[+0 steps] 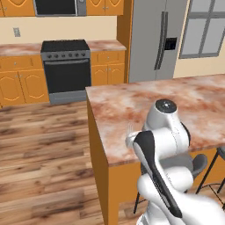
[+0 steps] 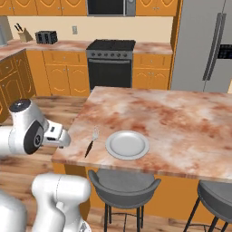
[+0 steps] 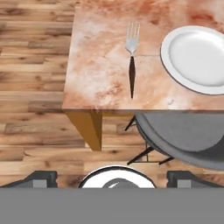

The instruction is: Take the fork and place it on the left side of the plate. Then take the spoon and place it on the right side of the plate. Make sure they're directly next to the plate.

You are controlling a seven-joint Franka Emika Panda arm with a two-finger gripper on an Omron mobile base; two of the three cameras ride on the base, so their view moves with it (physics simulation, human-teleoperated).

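The fork lies at twelve o'clock from the open, empty pincer, handle pointing straight back at six.

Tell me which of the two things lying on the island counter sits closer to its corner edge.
The fork, with silver tines and a slim black handle. It lies left of the plate, which is round, grey-white and further in along the counter.
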